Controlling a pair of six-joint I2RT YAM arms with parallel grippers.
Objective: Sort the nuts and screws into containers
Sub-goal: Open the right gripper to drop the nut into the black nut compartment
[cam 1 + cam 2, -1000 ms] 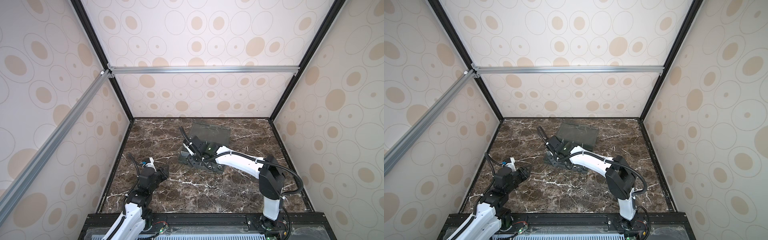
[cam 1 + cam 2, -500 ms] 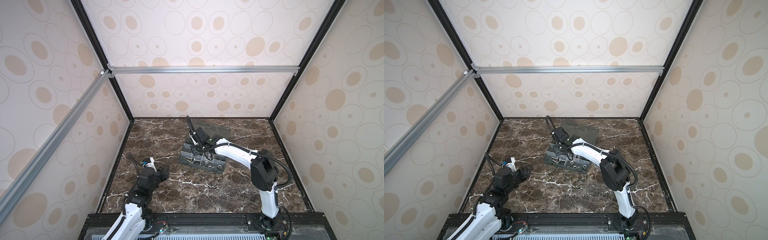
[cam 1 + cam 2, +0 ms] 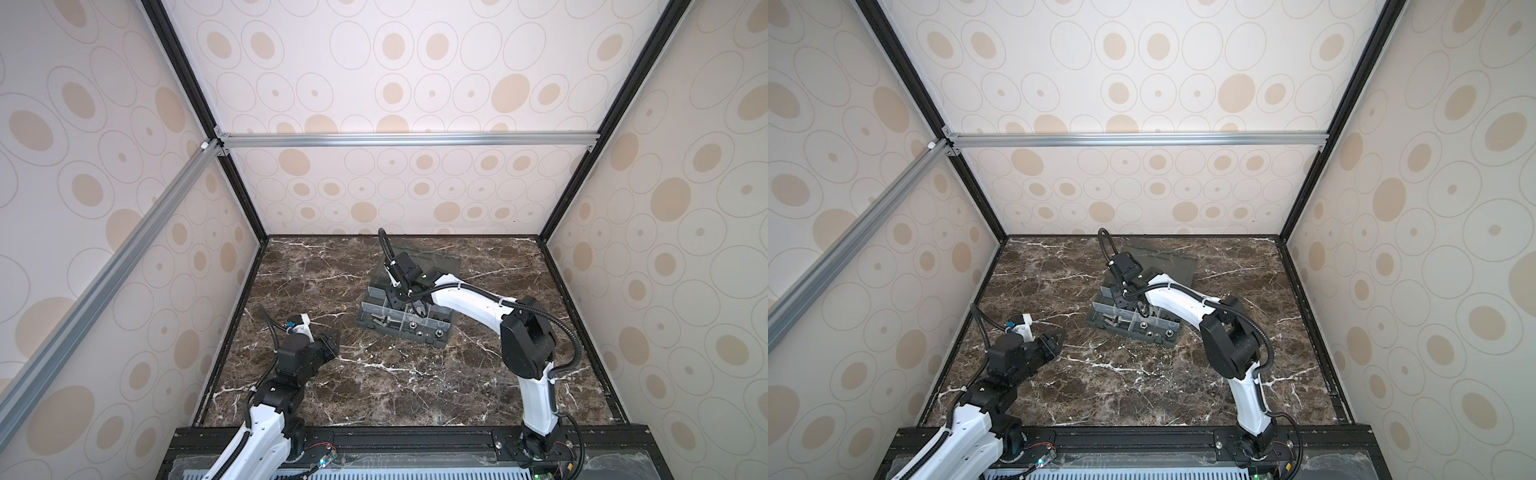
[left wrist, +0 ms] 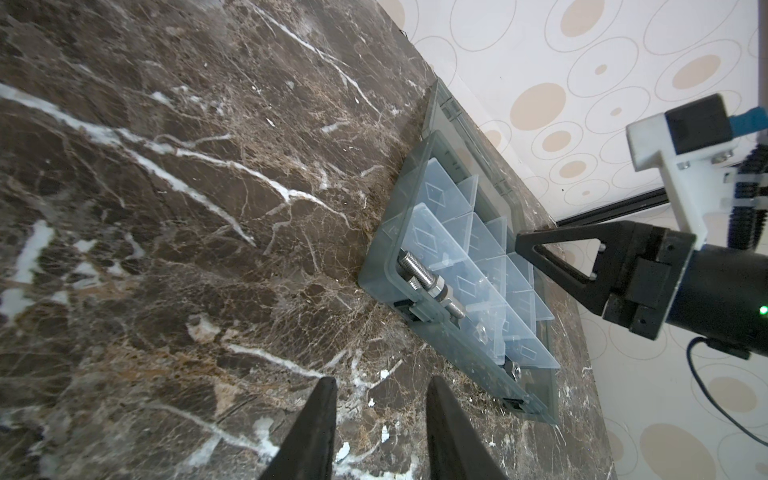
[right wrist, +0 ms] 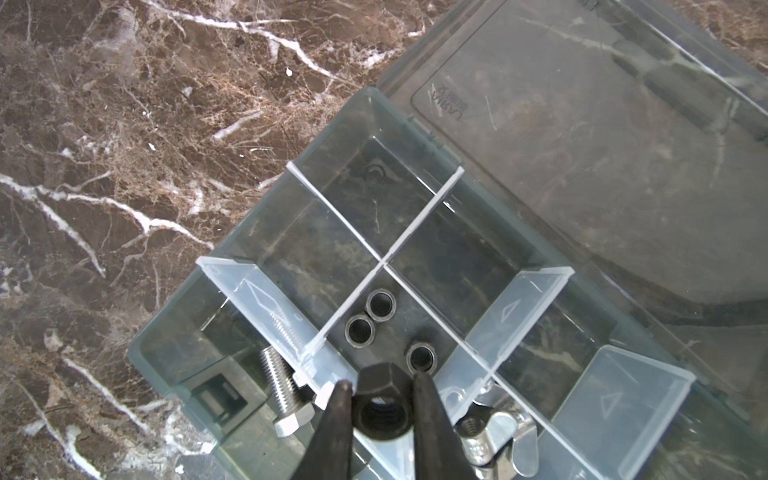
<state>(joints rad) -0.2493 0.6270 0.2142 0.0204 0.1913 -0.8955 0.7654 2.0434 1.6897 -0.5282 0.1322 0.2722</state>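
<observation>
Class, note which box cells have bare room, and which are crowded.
Bare: the corner cell by the lid, the hinge-side cell next to it, and the side-wall cell. Crowded: three black nuts by the right tool, flanked by screws and wing nuts.

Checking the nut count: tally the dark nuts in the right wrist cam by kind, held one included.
Dark round rings lying in the cell: 3
Black hex nut gripped in the right gripper: 1
Total: 4
The silver parts in neighbouring cells are partly hidden and are not counted.
</observation>
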